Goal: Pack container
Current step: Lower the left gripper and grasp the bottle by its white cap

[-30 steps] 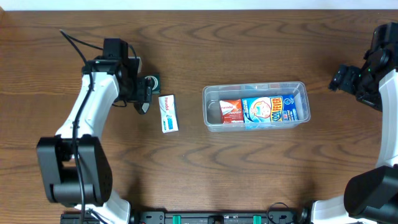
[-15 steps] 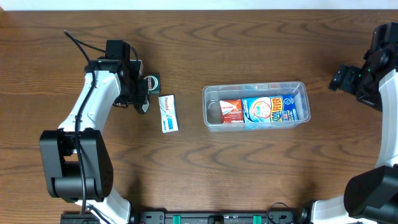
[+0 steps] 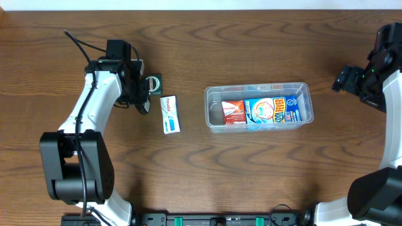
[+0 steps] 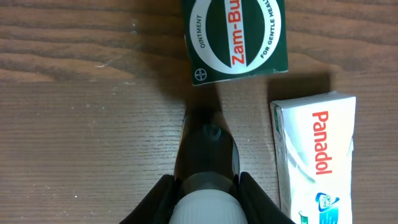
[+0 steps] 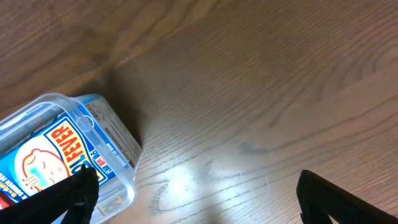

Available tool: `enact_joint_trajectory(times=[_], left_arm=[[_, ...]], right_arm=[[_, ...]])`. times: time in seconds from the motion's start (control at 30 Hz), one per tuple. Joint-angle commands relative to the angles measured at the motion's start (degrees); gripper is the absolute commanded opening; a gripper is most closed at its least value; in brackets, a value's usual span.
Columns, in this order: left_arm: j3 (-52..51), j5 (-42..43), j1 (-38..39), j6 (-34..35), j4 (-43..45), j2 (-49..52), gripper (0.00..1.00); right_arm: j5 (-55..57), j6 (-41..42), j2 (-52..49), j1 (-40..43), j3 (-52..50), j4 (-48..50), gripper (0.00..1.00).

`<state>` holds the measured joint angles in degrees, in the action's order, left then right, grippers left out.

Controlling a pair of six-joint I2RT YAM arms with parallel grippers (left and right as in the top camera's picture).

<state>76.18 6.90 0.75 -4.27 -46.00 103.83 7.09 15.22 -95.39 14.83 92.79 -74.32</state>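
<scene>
The container (image 3: 257, 87), a clear tub, sits right of the table's middle and holds a red box (image 3: 233, 112) and a blue carton (image 3: 277, 110). At the left, my left gripper (image 3: 146, 95) is shut on a small dark bottle (image 4: 206, 140) with a white ribbed cap (image 4: 205, 208), standing upright on the wood. A green Zam-Buk box (image 4: 235, 36) lies just beyond the bottle. A white Panadol box (image 4: 317, 158) lies to its right. My right gripper (image 3: 345, 79) stands open and holds nothing, beside the container's (image 5: 115, 140) right end.
The Panadol box (image 3: 169, 114) lies between my left arm and the container, and the Zam-Buk box (image 3: 154, 81) sits close to my left fingers. Bare wood table (image 3: 251, 169) surrounds them.
My left gripper's jaws have closed onto the dark bottle, and the left arm has shifted slightly. The right arm and the boxes have not moved.
</scene>
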Motion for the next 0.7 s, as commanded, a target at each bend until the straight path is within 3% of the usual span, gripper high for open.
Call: enact_joint_trajectory(times=[0.0, 0.27, 0.67], left_arm=[[0.7, -0.4, 0.0, 0.3, 0.0, 0.2, 0.27], [0.7, -3.5, 0.0, 2.0, -0.5, -1.8, 0.27], [7.3, -6.1, 1.0, 10.2, -10.5, -12.5, 0.27]], right_arm=[[0.2, -0.7, 0.1, 0.5, 0.0, 0.0, 0.99], [0.2, -0.7, 0.1, 0.5, 0.0, 0.0, 0.99], [0.2, -0.7, 0.1, 0.5, 0.0, 0.0, 0.99]])
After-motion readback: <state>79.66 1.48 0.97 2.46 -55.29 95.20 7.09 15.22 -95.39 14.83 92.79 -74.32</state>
